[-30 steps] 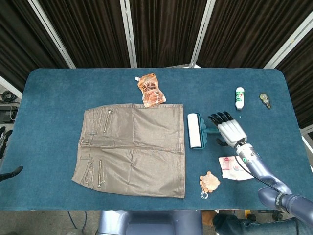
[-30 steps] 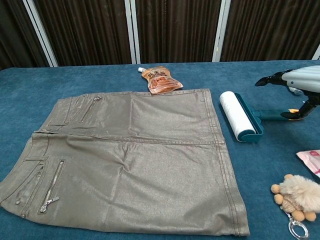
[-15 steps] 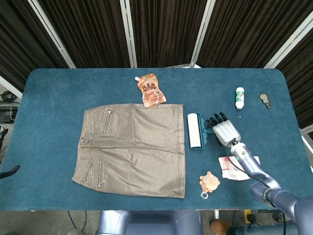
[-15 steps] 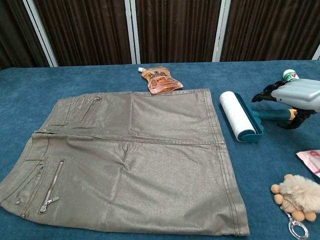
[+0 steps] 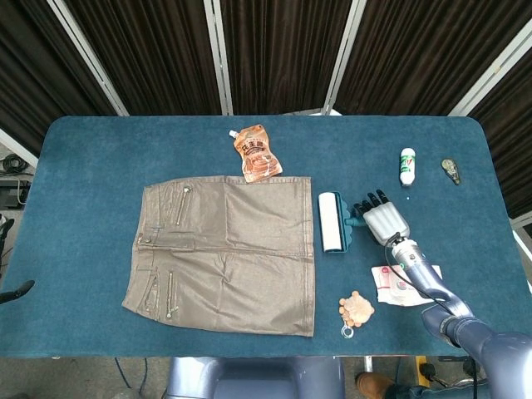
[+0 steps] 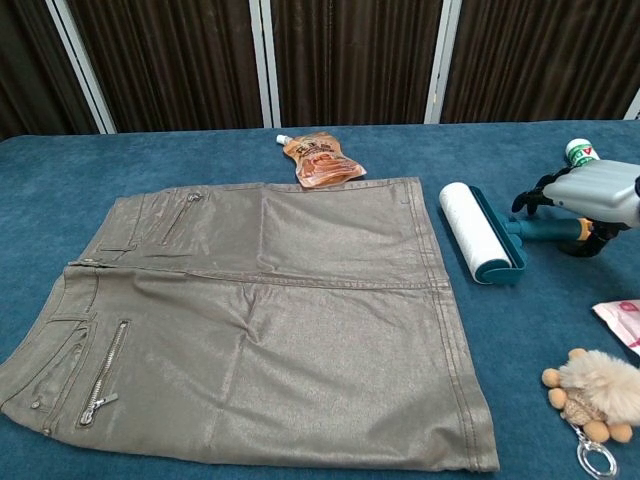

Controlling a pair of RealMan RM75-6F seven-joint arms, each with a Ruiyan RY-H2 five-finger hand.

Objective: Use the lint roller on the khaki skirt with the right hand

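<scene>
Khaki skirt: flat, mid-worktop, blue margin all round. Lint roller: just beside its right hem. Right hand: palm down over the roller handle; grasp cannot be told.

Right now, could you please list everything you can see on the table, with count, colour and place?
table: one, blue cloth, under everything.
khaki skirt: one, khaki, laid flat left of centre.
lint roller: one, white roll in teal frame, just right of the skirt.
pouch: one, orange-brown, above the skirt's top edge.
bottle: one, white and green, far right.
small dark object: one, right of the bottle; cannot identify.
packet: one, pink and white, right front.
fluffy keychain: one, tan, front, left of the packet.
right hand: one, grey, over the roller's handle; grip unclear.
</scene>
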